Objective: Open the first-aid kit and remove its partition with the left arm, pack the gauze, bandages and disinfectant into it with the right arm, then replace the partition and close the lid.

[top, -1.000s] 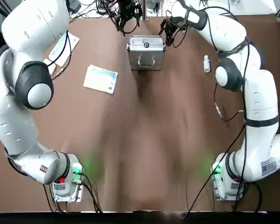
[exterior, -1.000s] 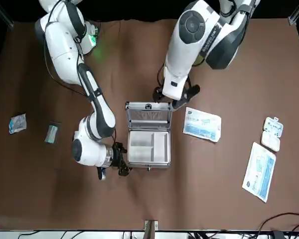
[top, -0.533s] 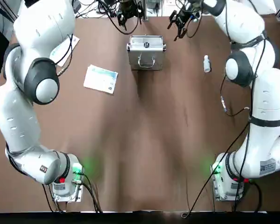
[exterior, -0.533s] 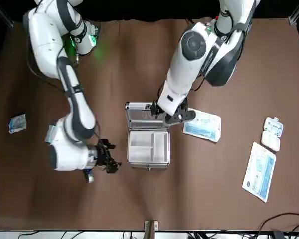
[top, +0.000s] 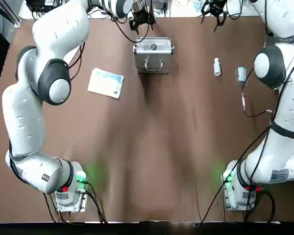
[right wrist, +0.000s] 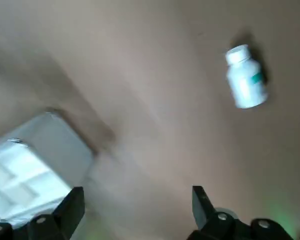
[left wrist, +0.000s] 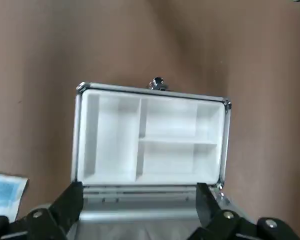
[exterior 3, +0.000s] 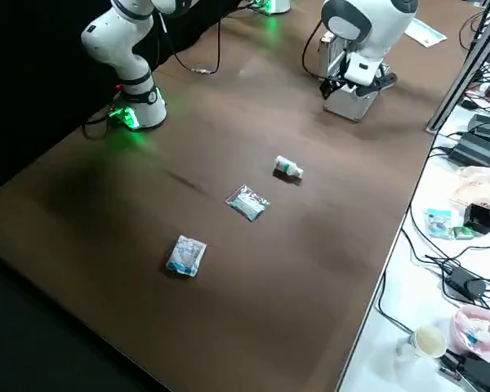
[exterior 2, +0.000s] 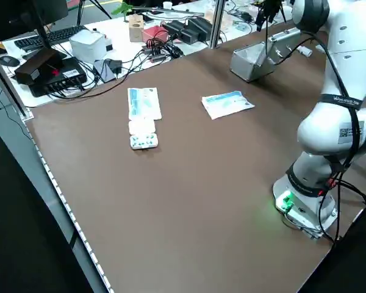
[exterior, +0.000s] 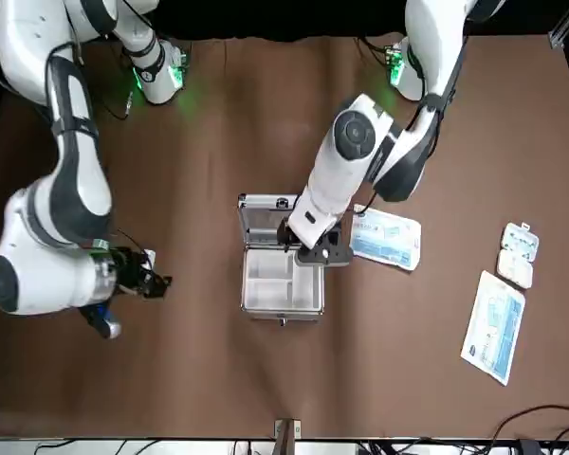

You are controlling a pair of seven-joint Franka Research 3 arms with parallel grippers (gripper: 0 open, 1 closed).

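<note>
So the first-aid kit (exterior: 282, 275) sits at the far middle of the brown counter (top: 157, 147) with its lid (top: 154, 58) already swung up, handle side facing the robot. The partition (left wrist: 149, 140) is inside the case, a pale cream tray split into compartments, sitting flush in the box.

The left gripper (exterior: 315, 248) hangs right over the hinge edge of the open kit, fingers (left wrist: 70, 202) spread wide with nothing between them; the wrist view looks straight down into the tray.

The right gripper (exterior: 152, 283) is off on the robot's right at the far edge of the counter, well apart from the kit, fingers (right wrist: 72, 207) spread too and empty. Its wrist view catches the disinfectant (right wrist: 246, 77) lying on its side on the counter.

From the right side view, the disinfectant (exterior 3: 287, 168) and two small wrapped packets (exterior 3: 247, 202) (exterior 3: 185, 255) lie in a loose row on the robot's right. A blue-white printed packet (top: 106, 82) sits left of the kit, and a long packet (exterior: 494, 326) plus a small white case (exterior: 518, 254) lie farther left.
</note>
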